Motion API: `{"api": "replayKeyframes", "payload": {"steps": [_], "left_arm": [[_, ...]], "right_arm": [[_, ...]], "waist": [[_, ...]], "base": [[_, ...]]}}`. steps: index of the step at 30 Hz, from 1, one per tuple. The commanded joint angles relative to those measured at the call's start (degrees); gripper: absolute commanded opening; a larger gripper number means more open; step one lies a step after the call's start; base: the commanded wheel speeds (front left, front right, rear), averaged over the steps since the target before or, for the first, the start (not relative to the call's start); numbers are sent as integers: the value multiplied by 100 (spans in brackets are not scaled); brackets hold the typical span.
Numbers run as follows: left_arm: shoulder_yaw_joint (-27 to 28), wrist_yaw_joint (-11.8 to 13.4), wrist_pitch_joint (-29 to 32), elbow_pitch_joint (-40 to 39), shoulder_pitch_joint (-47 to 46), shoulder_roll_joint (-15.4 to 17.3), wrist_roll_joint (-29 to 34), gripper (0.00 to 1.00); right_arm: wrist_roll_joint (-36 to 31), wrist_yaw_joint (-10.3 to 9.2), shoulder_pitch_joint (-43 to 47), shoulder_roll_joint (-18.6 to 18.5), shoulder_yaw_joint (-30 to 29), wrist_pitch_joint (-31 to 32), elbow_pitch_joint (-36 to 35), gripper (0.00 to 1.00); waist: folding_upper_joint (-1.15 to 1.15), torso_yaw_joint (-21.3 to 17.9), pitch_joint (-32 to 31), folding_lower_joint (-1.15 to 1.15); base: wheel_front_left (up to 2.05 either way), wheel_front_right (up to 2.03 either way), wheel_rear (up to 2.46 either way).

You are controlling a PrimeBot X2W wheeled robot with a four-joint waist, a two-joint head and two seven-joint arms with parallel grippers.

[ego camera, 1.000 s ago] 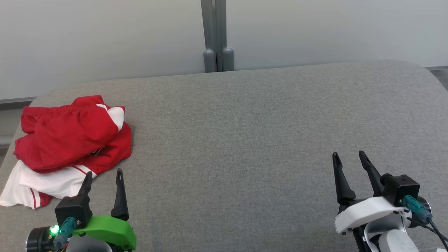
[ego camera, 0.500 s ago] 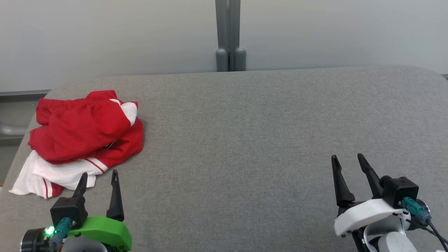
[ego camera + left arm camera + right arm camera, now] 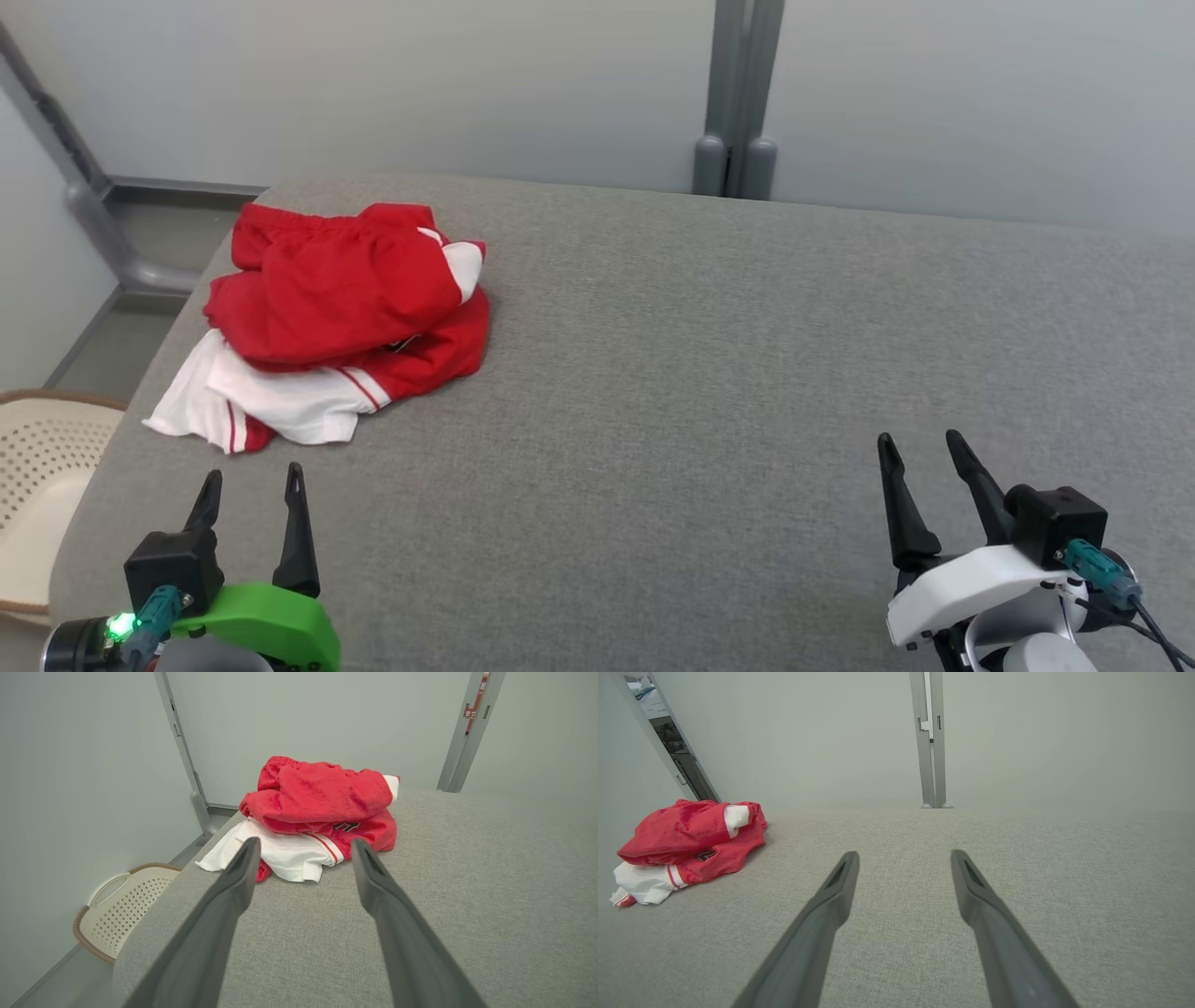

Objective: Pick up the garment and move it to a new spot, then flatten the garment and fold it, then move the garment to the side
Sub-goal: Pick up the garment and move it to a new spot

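Observation:
A crumpled red and white garment lies in a heap at the far left of the grey table. In the left wrist view the garment sits just beyond the fingertips. My left gripper hovers open near the table's front left, a little short of the heap, holding nothing. My right gripper is open and empty at the front right, far from the garment, which shows at the left of the right wrist view.
A cream perforated laundry basket stands on the floor left of the table; the left wrist view has the basket too. Pale walls and a grey post stand behind the table.
The head camera has swung left, so the whole picture shifted right and the basket came into view. Both grippers stay open; the garment lies as before.

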Motion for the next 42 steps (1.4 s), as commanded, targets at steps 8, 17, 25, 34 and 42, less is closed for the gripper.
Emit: {"api": "replayKeyframes", "payload": {"steps": [8,17,25,34,42], "left_arm": [[49,82,-64,-85,115,72,-59,100],[44,133,-85,-151,184,87,-86,100],[95,183,-170,-98,224,109,-146,100],[113,82,-493,44,-192,96,-280,100],[318,-150,-709,310,-1381,319,-497,100]], "right_arm": [[86,2,46,-21,44,-52,81,100],[98,2,-13,-21,98,-62,153,100],[83,2,-72,-22,158,-37,184,100],[-103,2,-240,-22,124,63,67,100],[-427,2,-492,-23,-21,240,-165,100]], "waist": [[0,827,-13,0],[0,1229,1,0],[0,1258,18,0],[0,965,302,0],[0,355,982,0]], "base": [[0,0,0],[0,0,0],[0,0,0],[0,0,0],[0,0,0]]}}
